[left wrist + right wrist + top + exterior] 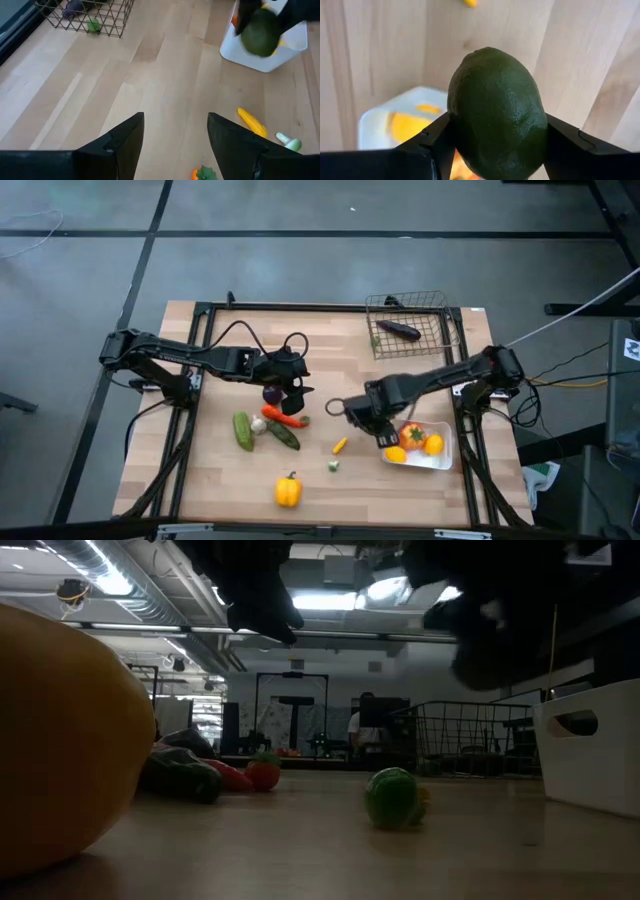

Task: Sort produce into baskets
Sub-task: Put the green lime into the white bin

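Right gripper (495,145) is clamped on a dark green, pebbled, oval lime (496,112), held above the smooth white tray (440,458) at the desk's (200,490) near right. Left gripper (175,135) hangs with fingers apart and empty over the produce cluster left of centre. The square wire-mesh basket (432,332) sits far right.

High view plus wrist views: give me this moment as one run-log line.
right hand: shut on lime, above white tray edge | left hand: open, empty, over vegetable pile | wire basket: holds eggplant
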Motion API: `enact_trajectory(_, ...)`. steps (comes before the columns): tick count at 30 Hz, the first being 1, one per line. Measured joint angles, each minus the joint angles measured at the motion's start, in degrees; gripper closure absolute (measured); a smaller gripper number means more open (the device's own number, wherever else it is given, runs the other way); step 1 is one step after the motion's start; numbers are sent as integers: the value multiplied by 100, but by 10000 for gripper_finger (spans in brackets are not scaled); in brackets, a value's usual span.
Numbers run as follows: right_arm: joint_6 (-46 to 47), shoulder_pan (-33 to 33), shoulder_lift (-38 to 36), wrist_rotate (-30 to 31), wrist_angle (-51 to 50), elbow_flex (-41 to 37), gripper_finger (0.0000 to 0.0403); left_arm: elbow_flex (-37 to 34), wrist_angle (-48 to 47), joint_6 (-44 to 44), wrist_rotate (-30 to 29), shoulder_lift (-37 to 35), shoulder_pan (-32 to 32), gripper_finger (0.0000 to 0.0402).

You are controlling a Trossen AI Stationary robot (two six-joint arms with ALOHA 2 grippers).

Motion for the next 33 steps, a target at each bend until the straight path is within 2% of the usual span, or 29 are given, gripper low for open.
enact_trajectory(6, 936, 576, -539, 327, -469, -242, 175, 0, 4, 2, 0, 2, 0, 188)
enact_trajectory(10, 1852, 1063, -988, 522, -497, -758, 175, 0, 4, 4, -2, 2, 0, 188)
enact_trajectory(19, 4151, 2318, -1759, 255, -593, -2006, 175, 0, 21, 4, -4, 2, 0, 188)
enact_trajectory(26, 4539, 3098, -1788, 213, -495, -2277, 163, 0, 90, 7, -4, 2, 0, 188)
enact_trajectory(33, 4528, 3383, -1788, 213, -422, -2301, 142, 0, 90, 7, -5, 2, 0, 188)
